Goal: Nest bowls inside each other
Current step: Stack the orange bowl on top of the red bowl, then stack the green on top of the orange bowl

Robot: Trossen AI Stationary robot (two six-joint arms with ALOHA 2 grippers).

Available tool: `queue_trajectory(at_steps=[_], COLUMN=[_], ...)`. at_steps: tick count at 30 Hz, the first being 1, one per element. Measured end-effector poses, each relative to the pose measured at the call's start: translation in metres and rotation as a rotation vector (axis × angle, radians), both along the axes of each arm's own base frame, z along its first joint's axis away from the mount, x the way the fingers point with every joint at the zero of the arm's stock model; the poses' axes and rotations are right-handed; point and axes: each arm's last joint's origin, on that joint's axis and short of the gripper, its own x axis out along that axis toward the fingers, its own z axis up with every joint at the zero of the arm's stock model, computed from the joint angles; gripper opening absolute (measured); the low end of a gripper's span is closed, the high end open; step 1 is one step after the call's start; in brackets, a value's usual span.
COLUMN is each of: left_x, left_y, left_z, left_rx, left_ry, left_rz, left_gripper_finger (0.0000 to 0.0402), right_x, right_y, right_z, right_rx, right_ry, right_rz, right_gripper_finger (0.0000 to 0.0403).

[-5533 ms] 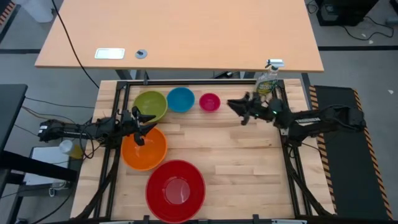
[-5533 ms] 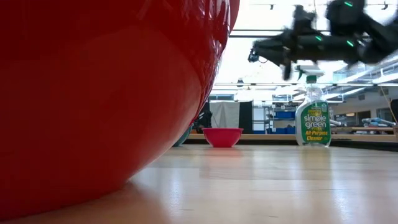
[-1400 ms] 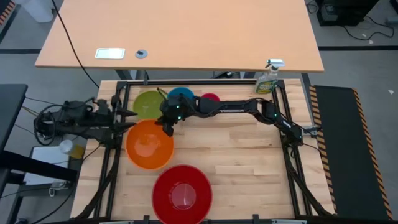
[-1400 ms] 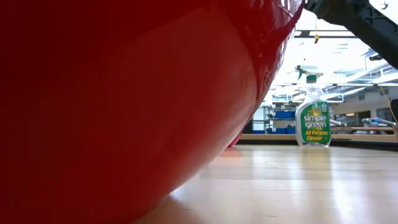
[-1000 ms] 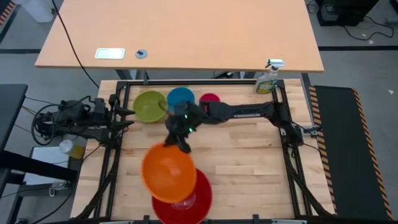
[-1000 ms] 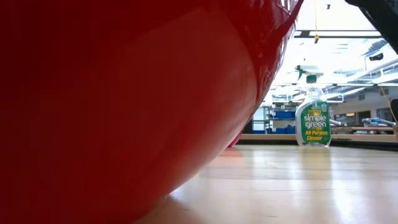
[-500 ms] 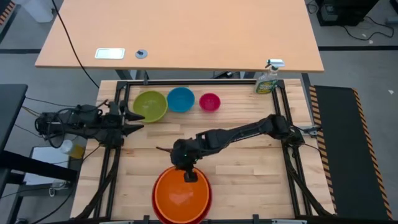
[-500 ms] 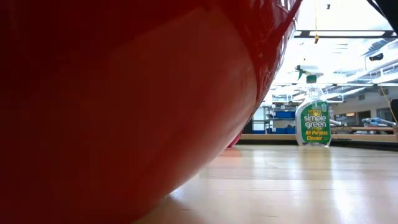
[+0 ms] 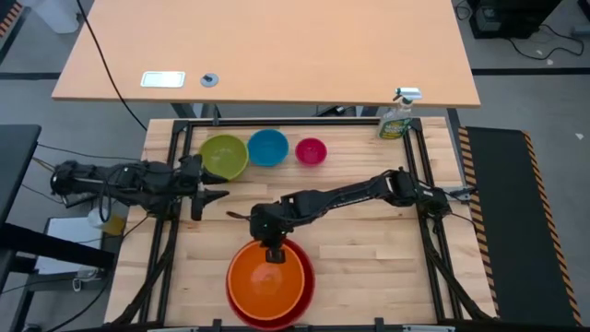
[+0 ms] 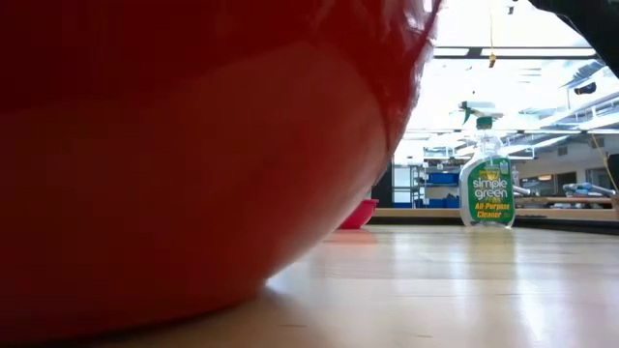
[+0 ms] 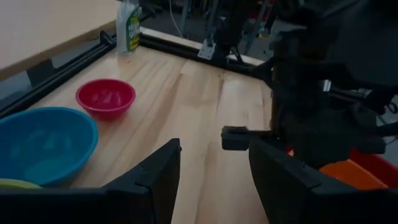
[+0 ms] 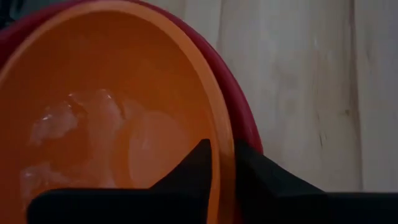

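Note:
The orange bowl (image 9: 267, 281) sits nested in the large red bowl (image 9: 304, 286) near the table's front edge. My right gripper (image 9: 275, 251) is at the orange bowl's far rim and shut on it. The red bowl's wall (image 10: 193, 145) fills the left of the low view. The lime green bowl (image 9: 224, 155), blue bowl (image 9: 268, 147) and small pink bowl (image 9: 312, 150) stand in a row on the table at the far side. My left gripper (image 9: 210, 196) hangs open by the table's left side, near the green bowl, with nothing between its fingers (image 11: 155, 180). My right gripper has the orange bowl's far rim (image 12: 224, 155) between its two fingers, one finger (image 12: 199, 163) inside the bowl and one (image 12: 252, 167) outside. The fingers slant down from the table's far side. The bowl rests upright inside the red bowl (image 12: 249, 127).
A green spray bottle (image 9: 398, 115) stands at the table's far right corner. A black frame rail (image 9: 295, 122) runs along the far edge. Bare wood (image 9: 369, 249) lies to the right of the nested bowls.
My right gripper has carried the orange bowl toward the table's near edge and down, tipping it level, and the bowl now sits inside the red bowl. The red bowl has shifted a little. My left gripper has risen a little, staying open.

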Motion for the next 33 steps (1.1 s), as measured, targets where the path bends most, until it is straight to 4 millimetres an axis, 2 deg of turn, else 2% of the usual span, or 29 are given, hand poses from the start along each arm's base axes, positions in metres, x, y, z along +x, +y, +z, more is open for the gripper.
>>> queue_trajectory(at_steps=[4, 8, 13, 15, 18, 25, 28, 33], left_x=[0.009, 0.019, 0.022, 0.022, 0.021, 0.02, 0.018, 0.012], left_y=[-0.002, -0.009, -0.014, -0.016, -0.02, -0.027, -0.026, -0.021], left_z=[-0.005, -0.026, -0.046, -0.05, -0.047, -0.043, -0.049, -0.063], left_rx=[0.012, 0.019, 0.006, -0.005, -0.004, 0.089, 0.137, 0.167], left_ry=[0.015, -0.011, -0.034, -0.032, -0.06, -0.104, -0.038, 0.096], left_rz=[0.01, -0.018, -0.047, -0.059, -0.086, -0.087, -0.025, 0.102], left_gripper_finger=[0.0193, 0.0193, 0.0193, 0.0193, 0.0193, 0.0193, 0.0193, 0.0193], right_x=[-0.001, -0.003, -0.015, -0.021, -0.025, -0.02, -0.014, -0.002], right_y=[0.0, 0.0, -0.004, -0.006, -0.009, -0.025, -0.034, -0.055], right_z=[0.0, 0.002, 0.026, 0.039, 0.049, 0.045, 0.04, 0.046], right_rx=[-0.005, 0.006, -0.028, -0.069, -0.137, -0.256, -0.316, -0.359], right_ry=[0.006, 0.025, 0.028, 0.007, -0.025, -0.048, -0.077, -0.22], right_rz=[0.003, 0.003, -0.041, -0.073, -0.097, -0.111, -0.121, -0.145], right_gripper_finger=[0.0102, 0.0133, 0.0158, 0.0161, 0.0161, 0.0161, 0.0161, 0.0161])
